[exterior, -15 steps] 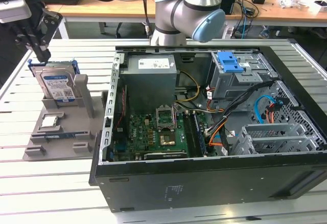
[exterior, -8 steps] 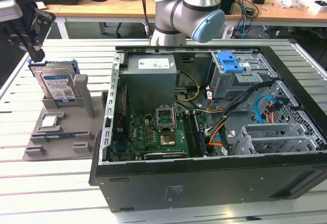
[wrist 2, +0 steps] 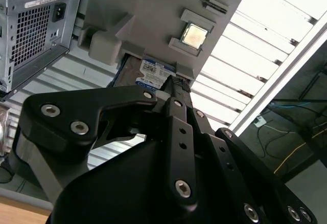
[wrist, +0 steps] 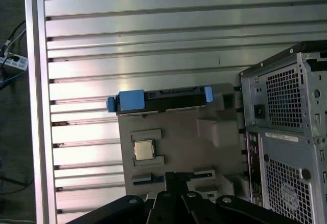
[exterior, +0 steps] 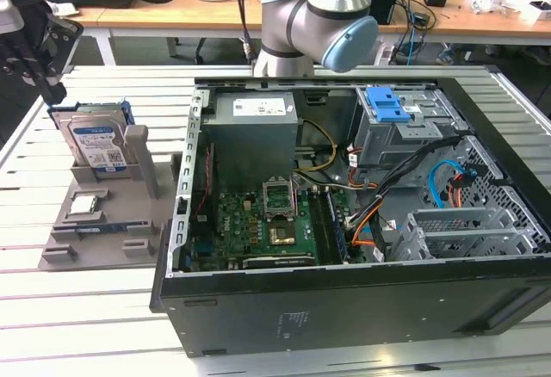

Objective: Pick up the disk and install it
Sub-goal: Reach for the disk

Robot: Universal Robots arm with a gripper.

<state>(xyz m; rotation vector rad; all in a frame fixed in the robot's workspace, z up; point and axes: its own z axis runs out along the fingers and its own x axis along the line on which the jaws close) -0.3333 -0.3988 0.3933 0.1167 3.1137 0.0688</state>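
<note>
black gripper (exterior: 55, 93), closed, empty, near disk (exterior: 95, 143) upright in grey holder (exterior: 108, 222).

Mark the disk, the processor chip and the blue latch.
disk (exterior: 95, 142), exterior view, labelled face.
processor chip (wrist: 144, 150), first wrist view, metal top.
blue latch (exterior: 387, 104), exterior view, its middle.

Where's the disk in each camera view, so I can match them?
Exterior view: the disk stands upright in the grey holder, at the exterior view's left.
Second wrist view: the disk's label shows at the holder's edge.
First wrist view: the disk is seen edge-on along the holder's side.
Shared landmark: the holder's processor chip.
</note>
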